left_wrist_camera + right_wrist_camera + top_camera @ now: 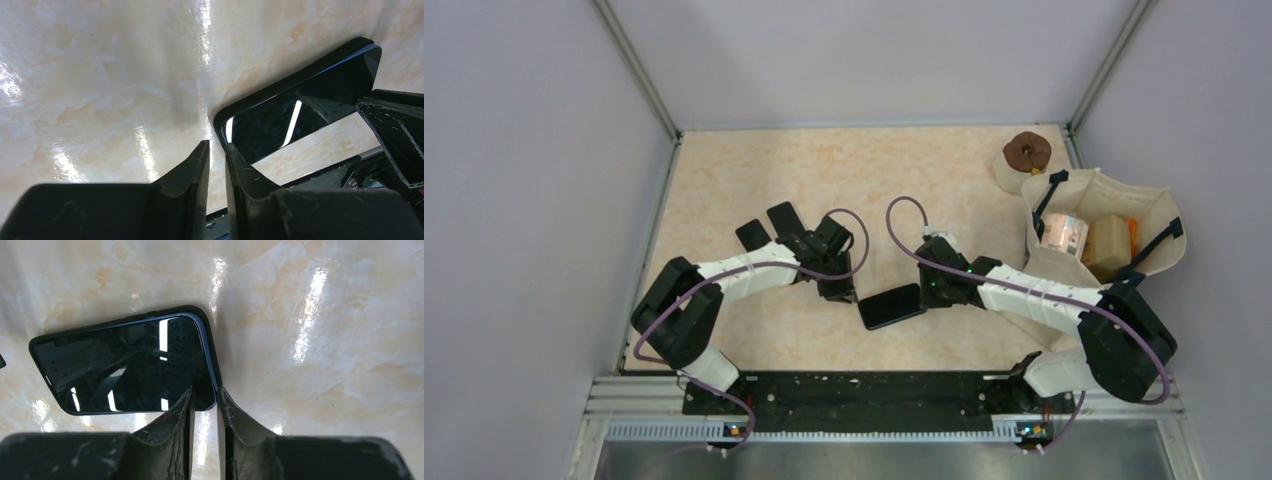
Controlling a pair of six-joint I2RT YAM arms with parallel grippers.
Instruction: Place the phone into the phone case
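The phone [891, 306] lies screen up on the marble table between my two grippers. A thin black phone case [120, 316] shows as a rim round it, also along its far edge in the left wrist view [285, 80]. My left gripper [839, 292] stands at the phone's left end. Its fingers [216, 145] are a narrow slit apart with only table between them, and the right fingertip is at the phone's [300, 115] corner. My right gripper [929, 290] is at the right end, jaws narrowly apart [206, 390], straddling the corner of the phone [125, 365].
Two flat black pieces [769, 226] lie behind the left arm. A canvas bag [1074, 185] holding boxes stands at the right, with a brown-topped roll [1027, 152] behind it. Grey walls close in both sides. The right gripper's finger [395, 135] shows in the left wrist view.
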